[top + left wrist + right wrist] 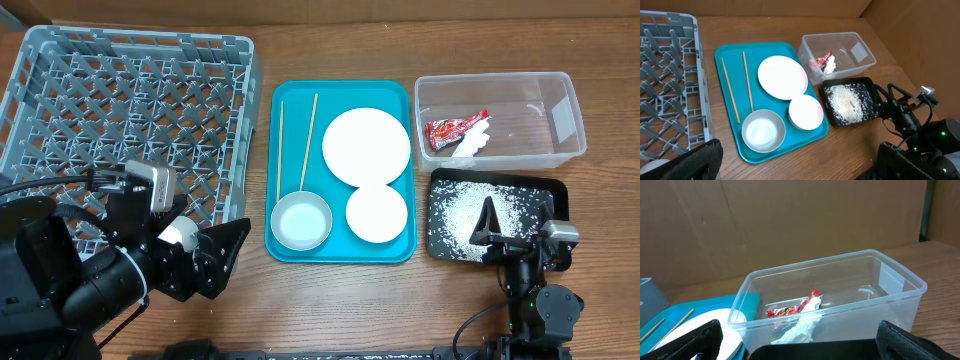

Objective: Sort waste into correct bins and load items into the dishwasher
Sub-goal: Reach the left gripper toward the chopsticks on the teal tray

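Note:
The red wrapper and white paper scrap lie in the clear tub. Rice covers the black tray. The plate, two bowls and two chopsticks lie on the teal tray. My left gripper is open and empty at the grey rack's front right corner. My right gripper is open and empty over the black tray's near edge.
A small white round thing, perhaps the cup, sits at the rack's front edge beside my left arm. The rack fills the left side, the teal tray the middle, the two bins the right. A brown cardboard wall stands behind the table.

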Motion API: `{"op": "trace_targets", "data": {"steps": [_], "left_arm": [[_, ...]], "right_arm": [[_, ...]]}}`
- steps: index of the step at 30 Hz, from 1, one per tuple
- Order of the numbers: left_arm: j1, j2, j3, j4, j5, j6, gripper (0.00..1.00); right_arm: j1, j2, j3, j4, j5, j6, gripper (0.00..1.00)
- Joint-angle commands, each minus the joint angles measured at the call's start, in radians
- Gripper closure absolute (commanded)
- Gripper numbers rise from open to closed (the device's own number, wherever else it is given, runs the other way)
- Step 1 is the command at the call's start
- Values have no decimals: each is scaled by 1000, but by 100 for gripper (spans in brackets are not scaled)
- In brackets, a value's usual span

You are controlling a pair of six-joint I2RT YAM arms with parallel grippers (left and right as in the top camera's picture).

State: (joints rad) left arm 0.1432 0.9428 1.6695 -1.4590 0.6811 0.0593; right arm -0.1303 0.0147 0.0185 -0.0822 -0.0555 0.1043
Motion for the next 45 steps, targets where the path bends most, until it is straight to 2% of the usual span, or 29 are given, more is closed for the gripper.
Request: {"op": "trace_targets", "data": {"steps": [1, 4, 7, 12, 15, 20, 23, 26, 29, 31, 34, 38, 41, 45], "left_arm": [[-6, -1, 14, 3, 18, 12, 0], [-6, -1, 14, 20, 74, -82, 0], [-6, 1, 14, 84, 69, -146, 0], [-9, 56, -14, 101, -101, -242, 0], [-38, 123, -54, 61, -187, -240, 5], [-182, 267, -119, 86, -291, -264, 15], [-320, 391, -120, 131, -435, -328, 22], [-431, 510, -120, 187, -638, -441, 22], [-493, 632, -120, 257, -747, -515, 21], [-509, 724, -120, 336, -751, -512, 21], [-512, 855, -120, 437, -732, -502, 29], [-511, 1003, -119, 598, -578, -360, 28], [-518, 1070, -118, 639, -562, -346, 27], [-520, 1149, -118, 643, -630, -347, 34]], "right_arm": [[-4, -12, -10, 6, 1, -1, 0], [-4, -12, -11, 6, 1, -1, 0], [-4, -12, -11, 6, 1, -1, 0], [-4, -12, -10, 6, 1, -1, 0], [-4, -12, -10, 6, 1, -1, 0], [-4, -12, -11, 6, 1, -1, 0], [-4, -12, -10, 6, 1, -1, 0], [-4, -12, -11, 6, 1, -1, 0], [-4, -12, -11, 6, 1, -1, 0], [-4, -12, -11, 6, 1, -1, 0], [-4, -12, -10, 6, 1, -1, 0], [-4, -12, -11, 6, 1, -1, 0], [-4, -12, -11, 6, 1, -1, 0], [-4, -12, -11, 6, 2, -1, 0]]}}
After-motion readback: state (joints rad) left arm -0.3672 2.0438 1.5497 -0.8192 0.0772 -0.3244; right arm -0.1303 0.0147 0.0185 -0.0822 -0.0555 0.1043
